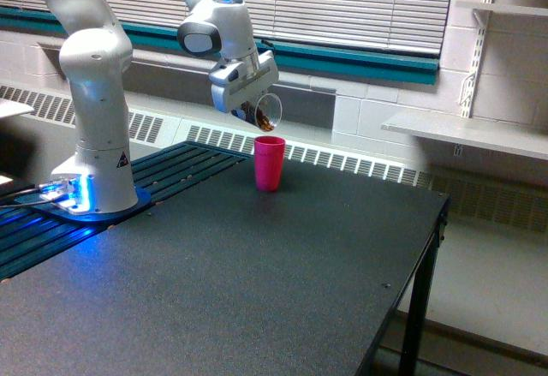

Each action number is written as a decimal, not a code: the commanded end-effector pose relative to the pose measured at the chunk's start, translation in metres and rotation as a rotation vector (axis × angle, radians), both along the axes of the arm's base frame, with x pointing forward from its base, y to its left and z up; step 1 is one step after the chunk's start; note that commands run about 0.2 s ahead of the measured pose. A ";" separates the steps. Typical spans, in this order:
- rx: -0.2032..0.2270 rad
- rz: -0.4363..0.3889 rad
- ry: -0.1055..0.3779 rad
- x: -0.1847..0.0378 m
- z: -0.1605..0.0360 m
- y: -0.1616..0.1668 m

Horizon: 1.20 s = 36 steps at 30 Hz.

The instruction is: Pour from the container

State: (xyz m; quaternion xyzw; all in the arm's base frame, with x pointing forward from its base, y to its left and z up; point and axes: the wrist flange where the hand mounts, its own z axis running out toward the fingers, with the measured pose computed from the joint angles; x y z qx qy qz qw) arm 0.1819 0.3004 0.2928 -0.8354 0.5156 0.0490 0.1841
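On a dark table by blinds, pink cup, hand clamped on tilted container.

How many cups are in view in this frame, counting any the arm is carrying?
2. A clear container with brown bits is held tilted in the hand, above the table. A pink cup stands upright on the black table, just below it. No others are visible.

Container: clear glossy plastic, brown bits visible through it. Pink cup: opaque smooth plastic. Surface: dark, matt, speckled. Arm: glossy white shell.
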 end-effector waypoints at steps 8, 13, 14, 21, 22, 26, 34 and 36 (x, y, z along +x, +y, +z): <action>0.010 0.013 0.001 0.003 -0.005 -0.003; 0.022 0.013 0.003 0.003 -0.006 -0.003; 0.025 0.013 0.003 0.003 -0.005 -0.002; 0.040 0.015 0.008 0.003 -0.007 -0.004; 0.043 0.016 0.009 0.004 -0.007 -0.004; 0.053 0.021 0.012 0.004 -0.006 -0.004; 0.074 0.028 0.031 0.003 -0.009 -0.004; 0.077 0.030 0.031 0.004 -0.009 -0.004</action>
